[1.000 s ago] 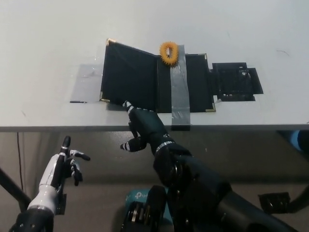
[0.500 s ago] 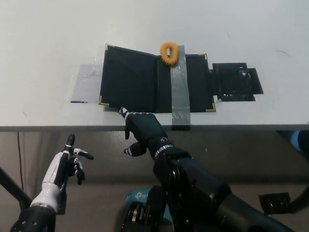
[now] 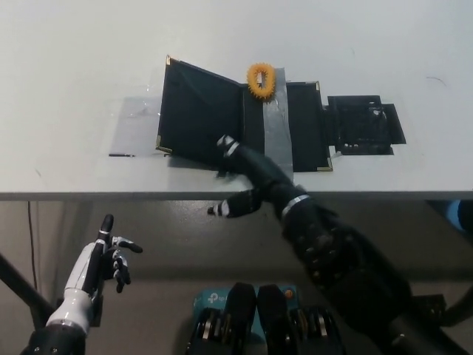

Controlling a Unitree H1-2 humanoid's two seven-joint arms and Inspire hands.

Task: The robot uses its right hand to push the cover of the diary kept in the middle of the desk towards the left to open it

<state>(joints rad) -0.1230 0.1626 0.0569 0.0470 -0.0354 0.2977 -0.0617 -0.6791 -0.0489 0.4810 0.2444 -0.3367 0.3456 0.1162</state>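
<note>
A black diary (image 3: 244,124) with gold corners lies open in the middle of the white desk (image 3: 74,66), held down by a strip of grey tape (image 3: 275,137). Its cover (image 3: 199,111) is swung over to the left and stands slightly raised. My black right hand (image 3: 247,171) reaches over the desk's front edge, with one fingertip raised clear above the lower part of the cover near the spine. The hand holds nothing and its fingers are spread. My white left hand (image 3: 103,259) rests below the desk at the lower left, fingers apart.
An orange spiky ring (image 3: 260,78) sits at the top of the diary's spine. A black flat piece (image 3: 363,124) lies on the desk right of the diary. A clear tape patch (image 3: 137,126) is left of the cover.
My right hand has moved right and forward, from the cover's lower left corner to near the spine. The cover stands a little more raised. The left hand sank slightly.
</note>
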